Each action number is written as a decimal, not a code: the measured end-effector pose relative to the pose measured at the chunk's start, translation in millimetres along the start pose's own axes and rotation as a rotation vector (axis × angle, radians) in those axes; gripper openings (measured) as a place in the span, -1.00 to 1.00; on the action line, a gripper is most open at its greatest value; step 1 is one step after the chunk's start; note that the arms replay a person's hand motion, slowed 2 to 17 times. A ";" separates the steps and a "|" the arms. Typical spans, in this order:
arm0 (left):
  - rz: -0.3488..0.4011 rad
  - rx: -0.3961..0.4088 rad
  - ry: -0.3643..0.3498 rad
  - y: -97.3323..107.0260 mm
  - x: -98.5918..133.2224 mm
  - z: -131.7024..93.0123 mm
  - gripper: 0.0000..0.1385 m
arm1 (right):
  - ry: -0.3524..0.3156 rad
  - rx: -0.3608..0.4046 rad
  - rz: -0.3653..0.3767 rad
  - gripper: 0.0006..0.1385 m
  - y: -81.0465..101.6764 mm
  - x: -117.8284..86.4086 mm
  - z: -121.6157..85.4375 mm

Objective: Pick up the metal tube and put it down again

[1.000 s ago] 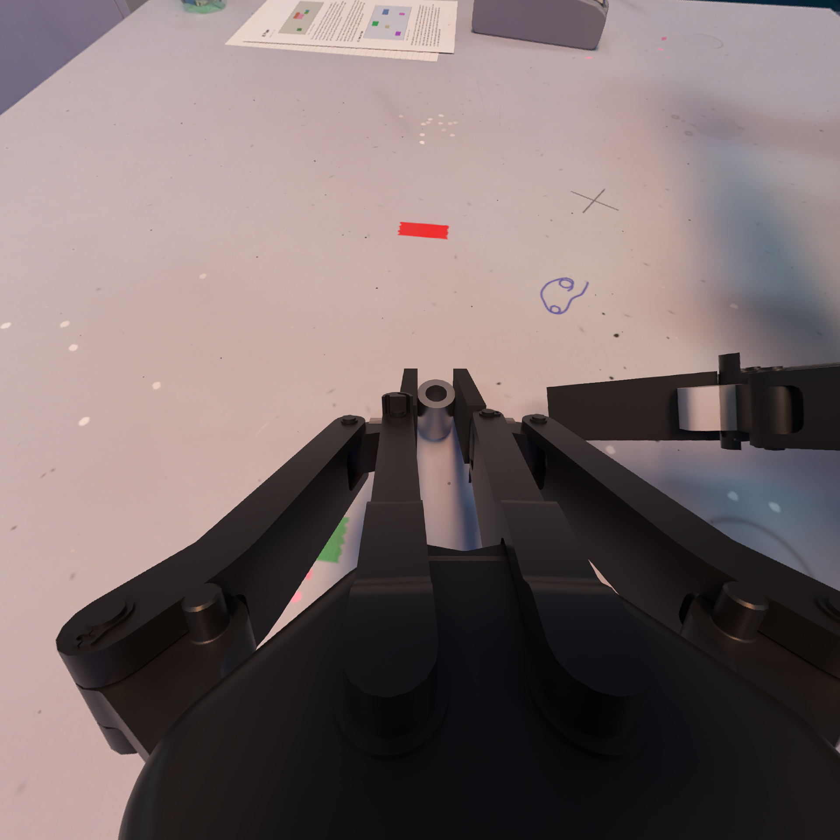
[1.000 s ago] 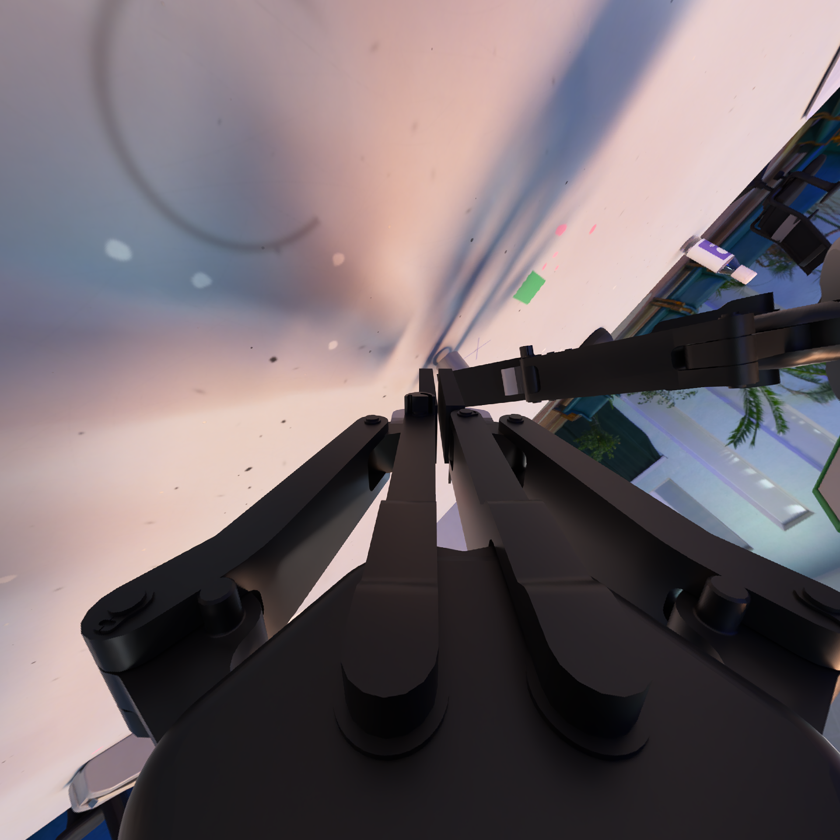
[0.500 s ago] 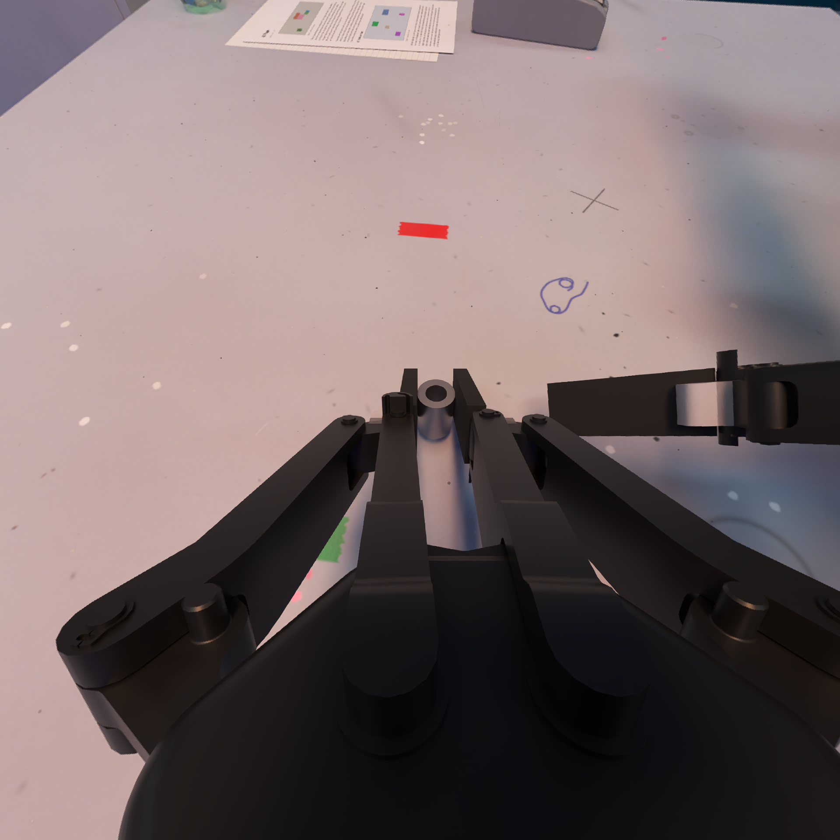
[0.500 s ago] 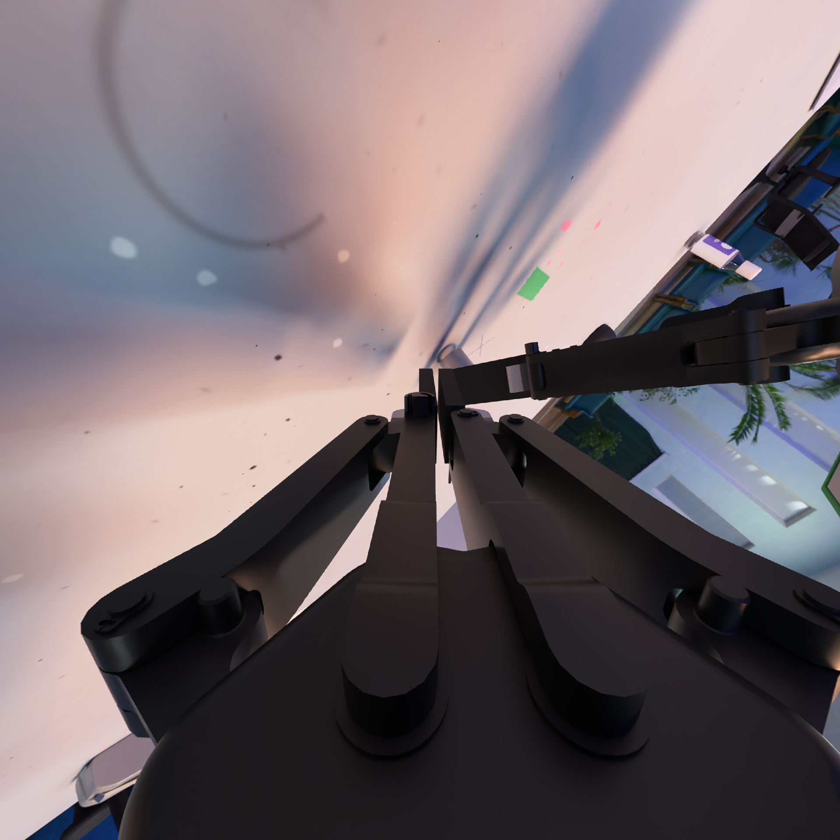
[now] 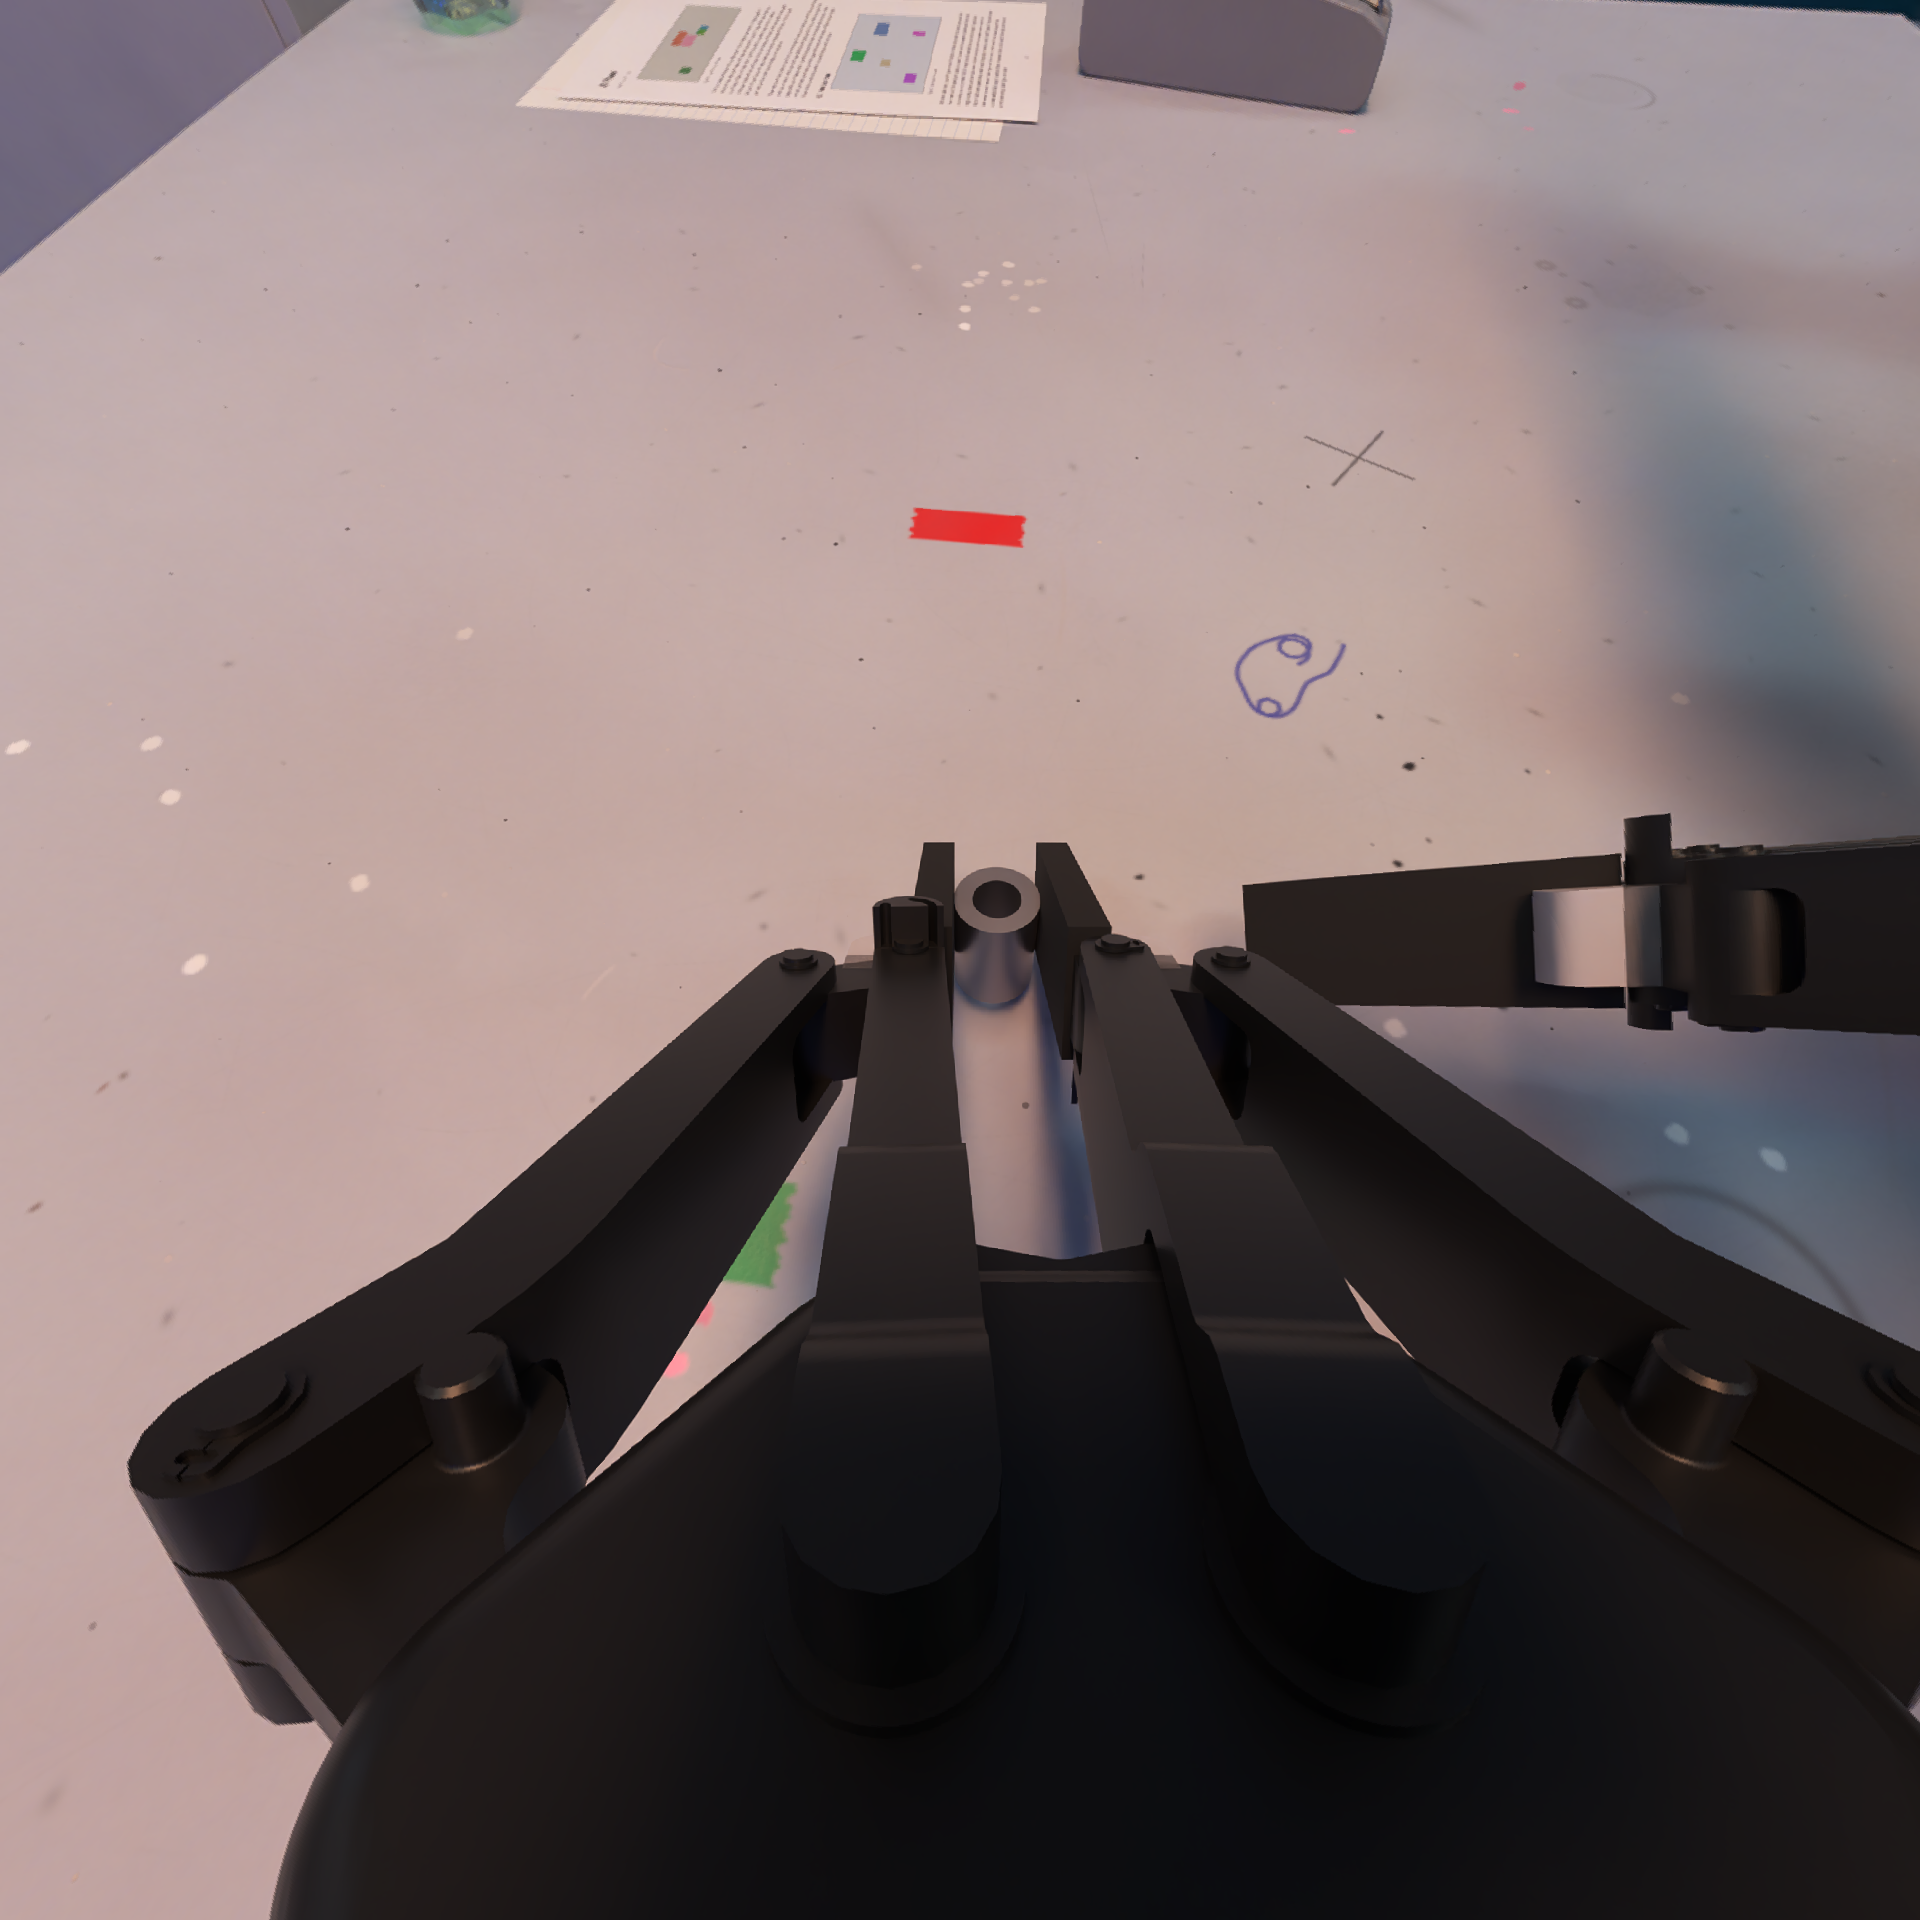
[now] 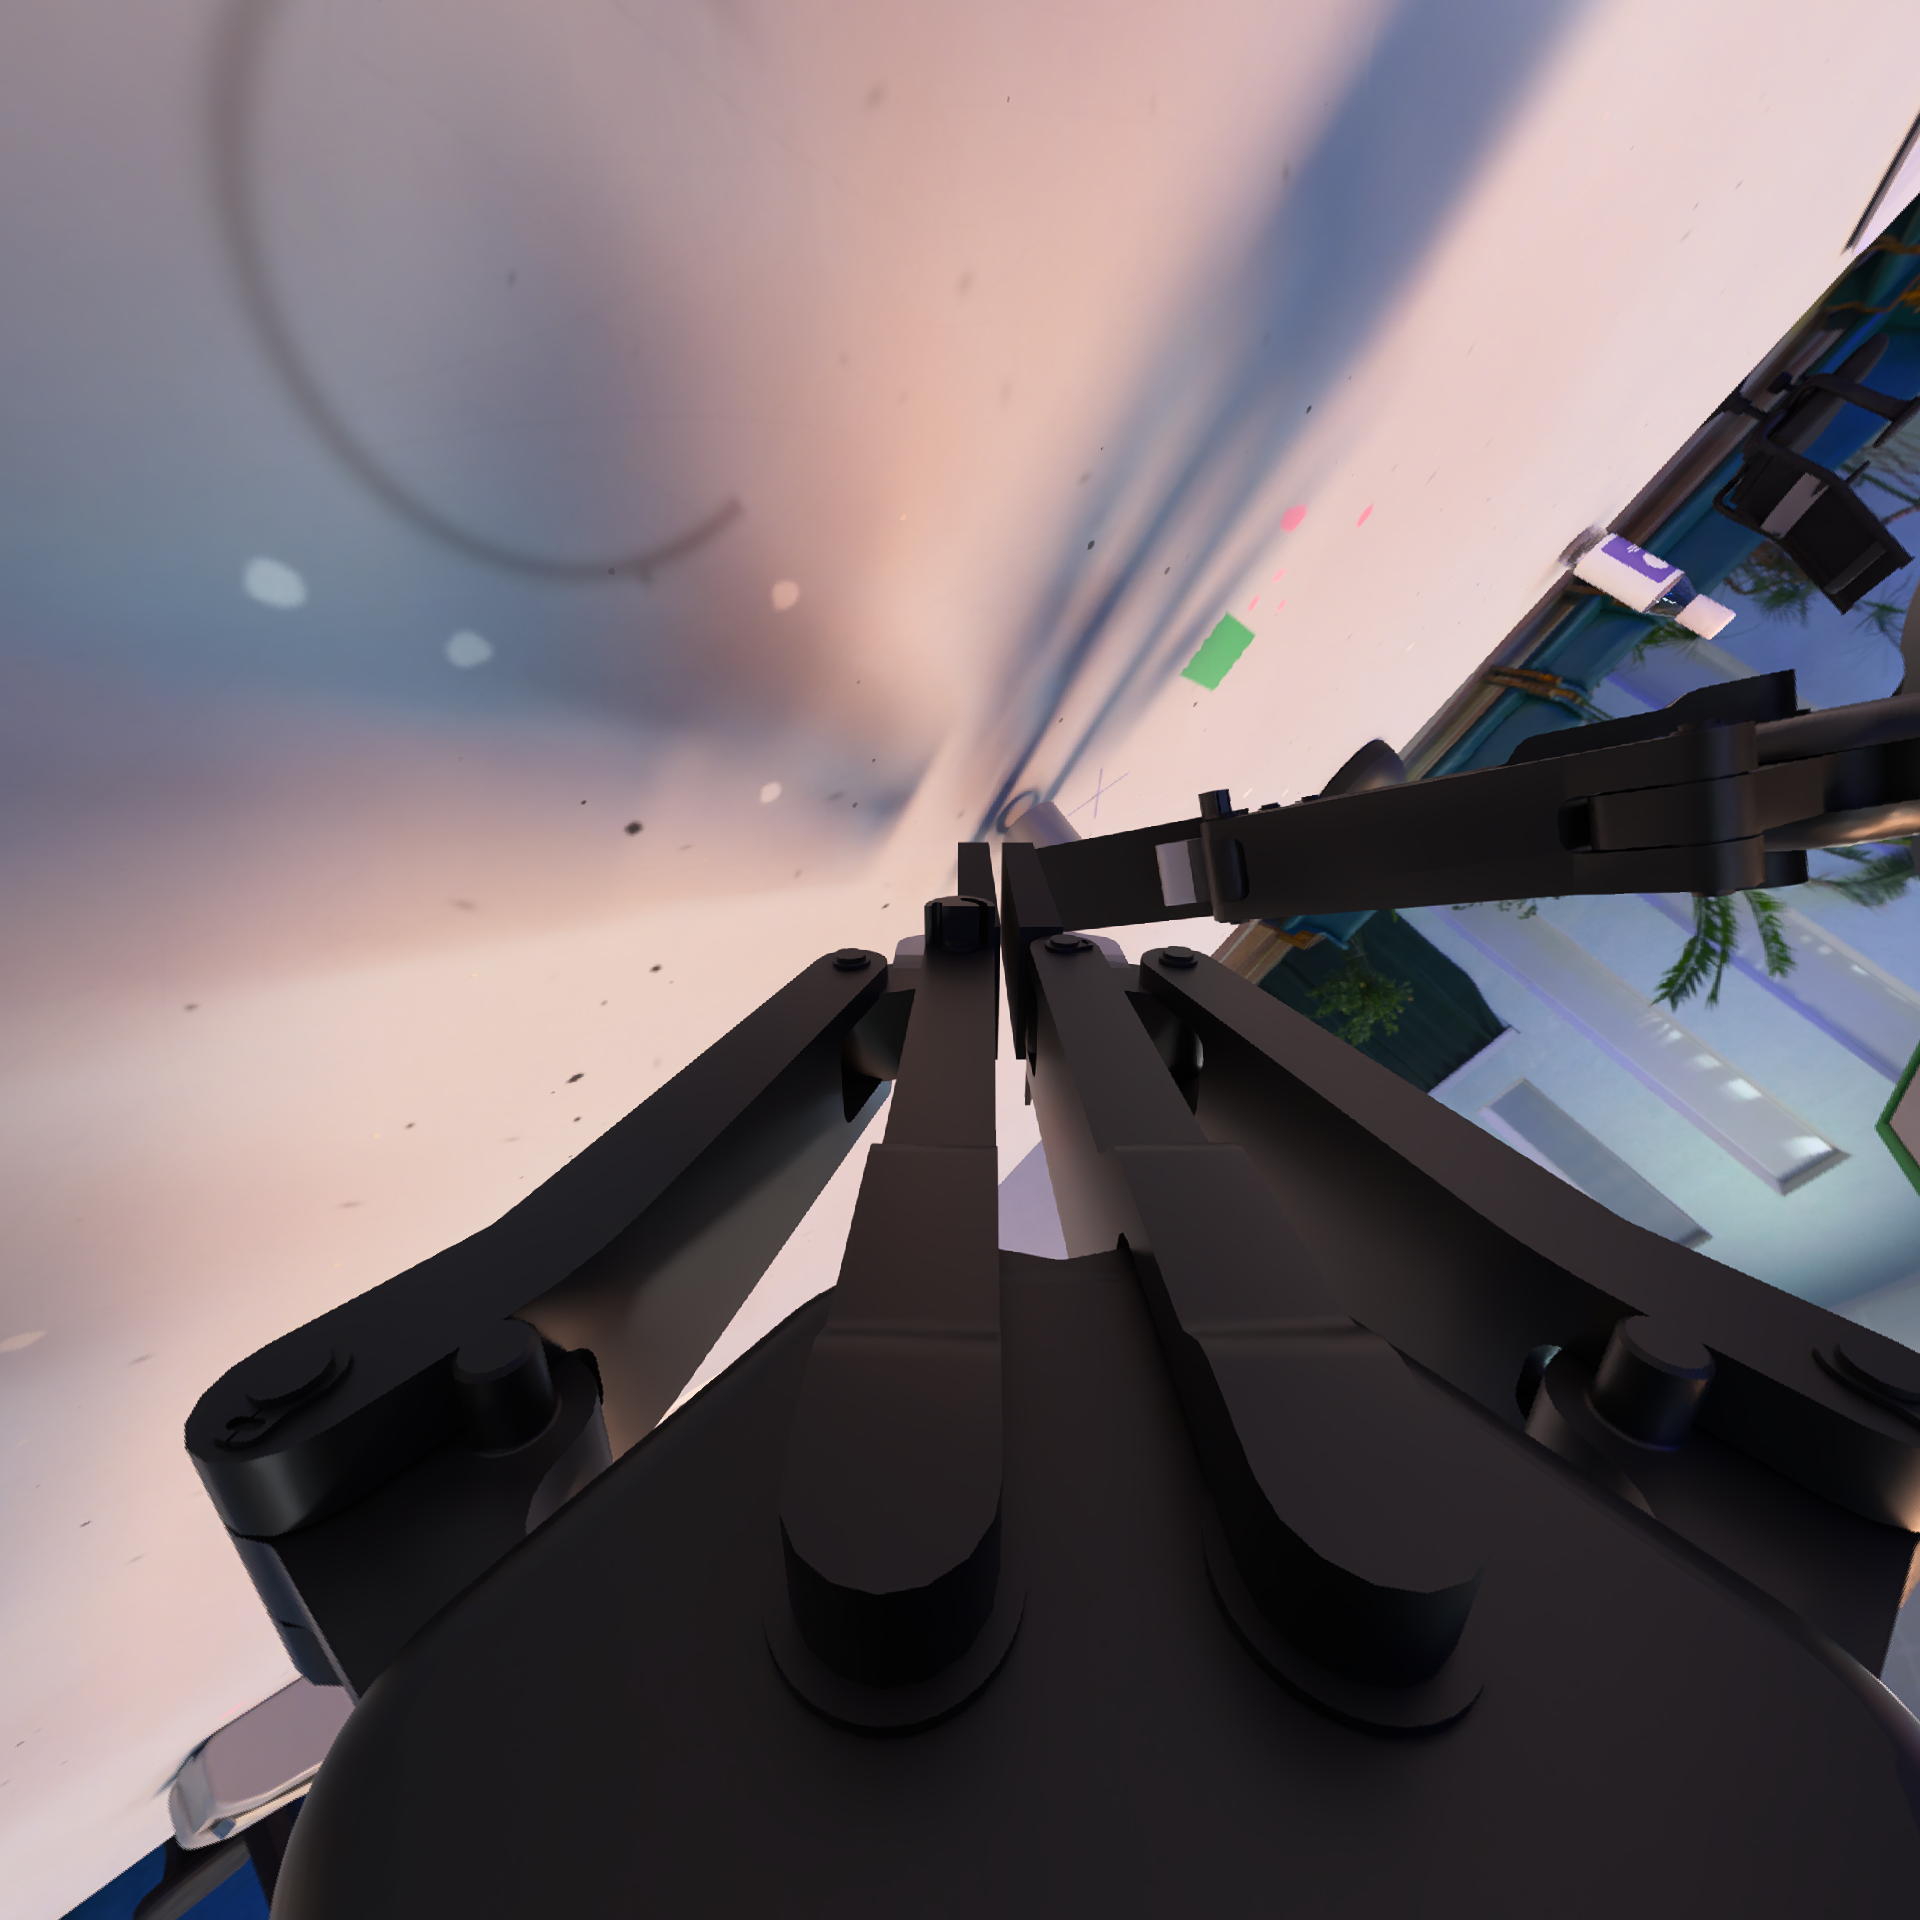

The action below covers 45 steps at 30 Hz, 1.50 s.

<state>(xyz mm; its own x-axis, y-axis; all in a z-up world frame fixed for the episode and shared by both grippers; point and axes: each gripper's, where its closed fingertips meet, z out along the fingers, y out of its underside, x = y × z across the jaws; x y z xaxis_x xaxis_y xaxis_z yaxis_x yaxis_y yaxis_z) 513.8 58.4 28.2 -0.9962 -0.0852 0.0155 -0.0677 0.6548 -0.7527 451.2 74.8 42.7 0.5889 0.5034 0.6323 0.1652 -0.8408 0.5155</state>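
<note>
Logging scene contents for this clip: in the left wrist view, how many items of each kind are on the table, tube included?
Metal tube: 1
Tape pieces, red and green: 2
Printed sheets: 1 stack
Grey box: 1
Green jar: 1
Total: 6

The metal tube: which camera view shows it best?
The left wrist view. There the metal tube stands between the fingers of the left gripper, with its open end and side visible. The right wrist view shows only a small part of it, behind dark gripper fingers.
</note>
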 end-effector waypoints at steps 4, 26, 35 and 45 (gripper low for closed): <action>0.000 0.000 0.000 0.0 0.2 0.0 -0.70 | 0.000 0.002 0.006 -0.96 -0.3 0.0 -0.1; 0.003 -0.003 -0.003 0.0 0.0 0.5 -0.70 | 0.006 -0.011 0.022 -0.96 0.6 0.3 0.4; 0.001 -0.003 -0.003 0.1 -0.1 0.5 -0.70 | 0.015 -0.026 0.004 -0.96 -0.3 -0.5 1.1; 0.002 -0.002 -0.004 -0.3 0.1 0.5 -0.70 | 0.018 -0.040 -0.026 -0.96 -1.7 -1.1 1.0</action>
<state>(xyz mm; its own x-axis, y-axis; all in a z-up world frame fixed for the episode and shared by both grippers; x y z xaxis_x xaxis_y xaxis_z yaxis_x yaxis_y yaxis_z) 513.8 57.8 28.1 -0.9961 -0.0871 0.0111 -0.0658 0.6566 -0.7514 451.1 75.5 40.6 0.5707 0.5287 0.6284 0.1484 -0.8190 0.5542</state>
